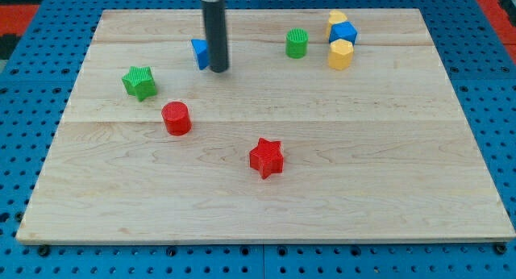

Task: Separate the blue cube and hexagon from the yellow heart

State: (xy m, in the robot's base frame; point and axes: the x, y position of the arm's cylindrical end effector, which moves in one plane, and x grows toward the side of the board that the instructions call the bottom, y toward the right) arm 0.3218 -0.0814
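Note:
The blue cube (343,32) sits near the view's top right, wedged between two yellow blocks. A yellow block (337,18), which looks like the heart, touches it above. The yellow hexagon (340,54) touches it below. My tip (218,69) stands at the view's upper left of centre, far left of this cluster. It touches the right side of a small blue block (199,52), whose shape the rod partly hides.
A green cylinder (297,43) stands left of the cluster. A green star (139,82) lies at the left, a red cylinder (176,118) below it, a red star (266,157) near the middle. The wooden board (387,166) lies on a blue perforated table.

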